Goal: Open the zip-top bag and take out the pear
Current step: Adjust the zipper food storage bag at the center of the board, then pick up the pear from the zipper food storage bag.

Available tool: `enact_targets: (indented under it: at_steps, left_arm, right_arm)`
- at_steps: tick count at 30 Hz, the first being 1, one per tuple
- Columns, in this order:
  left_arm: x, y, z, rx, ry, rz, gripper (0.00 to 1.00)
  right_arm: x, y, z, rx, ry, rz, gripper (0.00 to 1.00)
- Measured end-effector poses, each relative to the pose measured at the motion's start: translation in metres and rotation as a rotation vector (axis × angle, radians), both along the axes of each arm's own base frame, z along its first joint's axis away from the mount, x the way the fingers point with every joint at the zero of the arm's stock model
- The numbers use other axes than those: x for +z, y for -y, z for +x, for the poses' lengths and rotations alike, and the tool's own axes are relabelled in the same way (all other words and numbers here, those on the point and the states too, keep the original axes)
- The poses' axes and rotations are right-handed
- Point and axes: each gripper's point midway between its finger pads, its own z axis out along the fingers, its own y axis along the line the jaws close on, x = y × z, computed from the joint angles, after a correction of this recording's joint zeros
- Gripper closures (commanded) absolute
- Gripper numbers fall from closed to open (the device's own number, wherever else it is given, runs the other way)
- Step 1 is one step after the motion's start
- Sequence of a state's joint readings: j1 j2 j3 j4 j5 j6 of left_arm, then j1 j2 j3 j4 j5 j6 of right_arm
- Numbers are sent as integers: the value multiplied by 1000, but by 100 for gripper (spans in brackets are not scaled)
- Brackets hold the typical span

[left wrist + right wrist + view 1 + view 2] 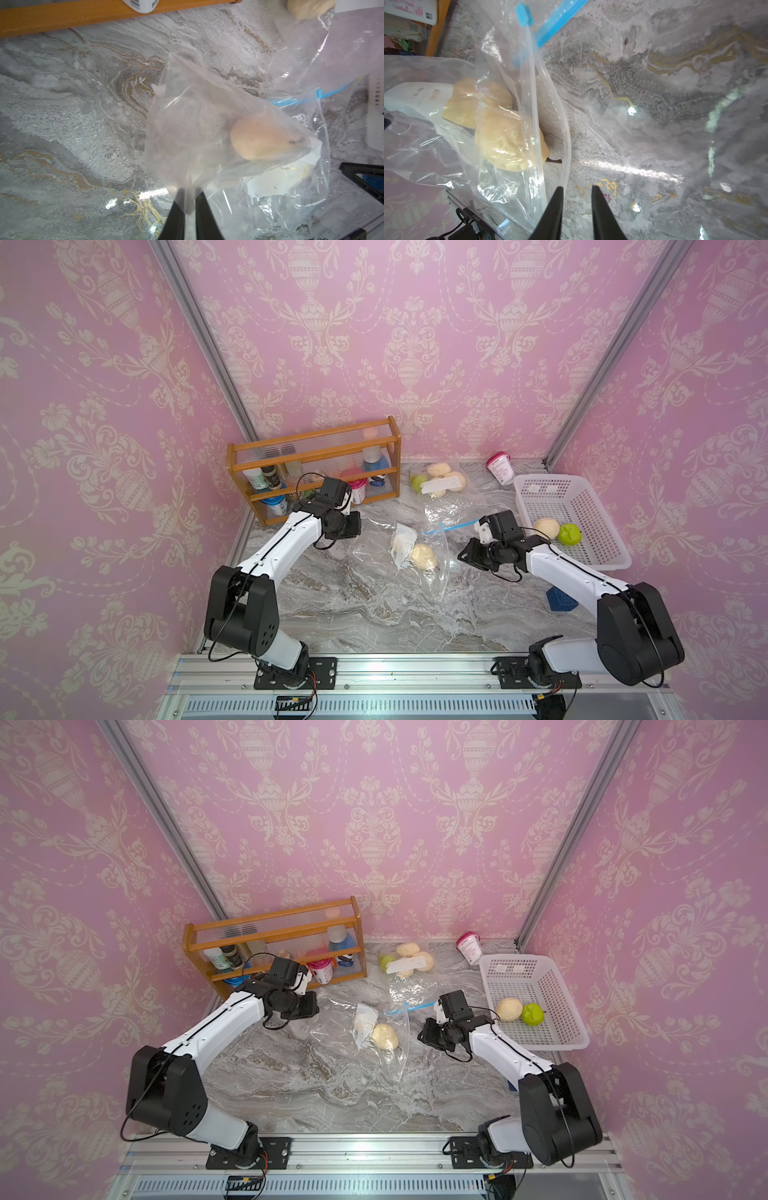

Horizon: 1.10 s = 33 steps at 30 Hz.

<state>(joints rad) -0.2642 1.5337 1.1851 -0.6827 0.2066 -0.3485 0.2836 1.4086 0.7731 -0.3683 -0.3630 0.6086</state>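
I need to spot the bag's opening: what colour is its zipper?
Blue; the zipper shows best in the right wrist view.

Both the left arm (272, 553) and the right arm (571, 570) pair glossy white link shells with bulky matte-black joint housings. Thin black cables (311, 473) loop along them. Black bolted base plates (295, 672) sit at the frame's bottom. The left hand (190, 199) and right hand (577, 188) have slim, tapering black fingers (554, 214)

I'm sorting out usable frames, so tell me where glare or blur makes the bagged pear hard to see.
Left wrist: pear hazy, soft behind cloudy bag film. Right wrist: pear sharper, glare streaks on bag. Both top views: pear small but clear.
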Motion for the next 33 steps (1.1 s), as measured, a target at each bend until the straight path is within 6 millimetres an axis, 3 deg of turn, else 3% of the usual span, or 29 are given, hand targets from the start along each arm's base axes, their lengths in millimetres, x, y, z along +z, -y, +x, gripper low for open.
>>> enact_targets:
  at_steps: [3, 6, 8, 11, 15, 19, 26, 33]
  left_arm:
    - [6, -9, -1, 7, -4, 52, 46]
    - [32, -6, 8, -2, 38, 57, 47]
    - [50, 4, 13, -23, 76, 45, 49]
    - [64, 44, 6, -119, 100, -3, 52]
    - [45, 101, -17, -255, 25, -75, 54]
    - [19, 134, -32, -318, -61, -117, 58]
    - [-11, 148, -33, -297, -128, -173, 69]
    - [-47, 153, -33, -275, -183, -188, 70]
  right_arm:
    - [-16, -2, -7, 27, -57, -13, 73]
    - [-26, -8, -13, 74, -93, -14, 68]
    - [-26, -16, -14, 113, -92, 6, 66]
    - [-22, -28, -14, 175, -73, 42, 63]
    - [-14, -41, -14, 243, -28, 61, 59]
    - [-7, -51, -14, 297, 7, 61, 59]
    - [4, -68, -11, 380, 80, 28, 58]
    - [6, -78, -6, 430, 138, -29, 66]
